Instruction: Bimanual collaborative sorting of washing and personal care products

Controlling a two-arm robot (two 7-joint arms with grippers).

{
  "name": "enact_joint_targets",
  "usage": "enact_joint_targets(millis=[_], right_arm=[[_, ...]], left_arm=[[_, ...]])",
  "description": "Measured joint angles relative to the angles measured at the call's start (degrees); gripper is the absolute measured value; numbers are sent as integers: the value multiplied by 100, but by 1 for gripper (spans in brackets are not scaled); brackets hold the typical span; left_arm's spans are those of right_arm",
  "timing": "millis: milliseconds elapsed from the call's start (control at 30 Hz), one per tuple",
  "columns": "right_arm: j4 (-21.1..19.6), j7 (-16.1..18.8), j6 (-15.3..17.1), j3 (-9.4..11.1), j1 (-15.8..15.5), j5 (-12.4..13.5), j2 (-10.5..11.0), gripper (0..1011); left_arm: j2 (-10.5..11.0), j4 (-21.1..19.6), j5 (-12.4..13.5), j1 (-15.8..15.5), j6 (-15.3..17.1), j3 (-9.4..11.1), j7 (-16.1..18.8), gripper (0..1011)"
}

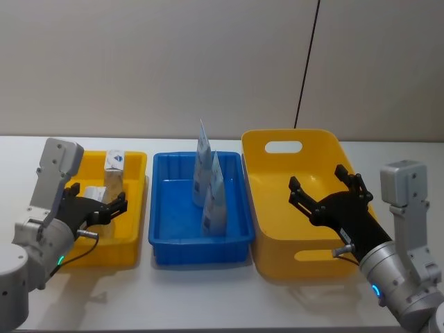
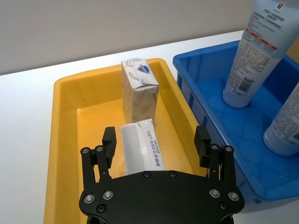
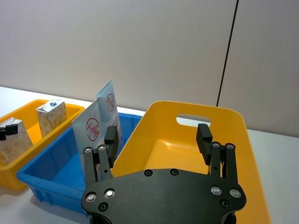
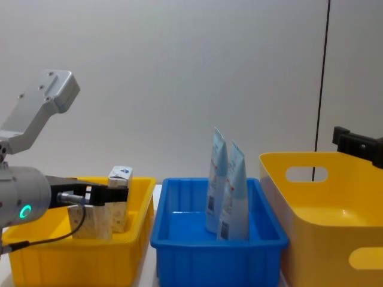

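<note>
At left, the left gripper (image 2: 155, 137) straddles, wide open and empty, the large pack (image 2: 140, 151) in the yellow tray (image 2: 65, 121), judged light and stiff, best pinched across its broad faces; rightward, the right gripper (image 1: 318, 179) hangs open, empty, above the yellow basket (image 1: 277, 135).

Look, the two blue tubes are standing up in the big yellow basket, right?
Not quite. The two blue tubes are standing up, but in the blue bin, not the big yellow basket. The head view shows it.
</note>
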Motion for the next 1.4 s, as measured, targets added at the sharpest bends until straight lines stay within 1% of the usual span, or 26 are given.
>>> enact_joint_targets(millis=[267, 633, 1100, 1400], right_arm=[[0, 0, 0, 0, 0, 0, 0, 1002], [0, 0, 0, 0, 0, 0, 0, 1002], [0, 0, 0, 0, 0, 0, 0, 1002], [0, 0, 0, 0, 0, 0, 0, 1002]], left_arm=[[-45, 123, 20, -100, 83, -24, -18, 1002], [-76, 247, -6, -194, 341, -59, -155, 1001], [-38, 74, -24, -129, 831, -130, -181, 1002], [-3, 3, 27, -130, 975, -153, -173, 1002]])
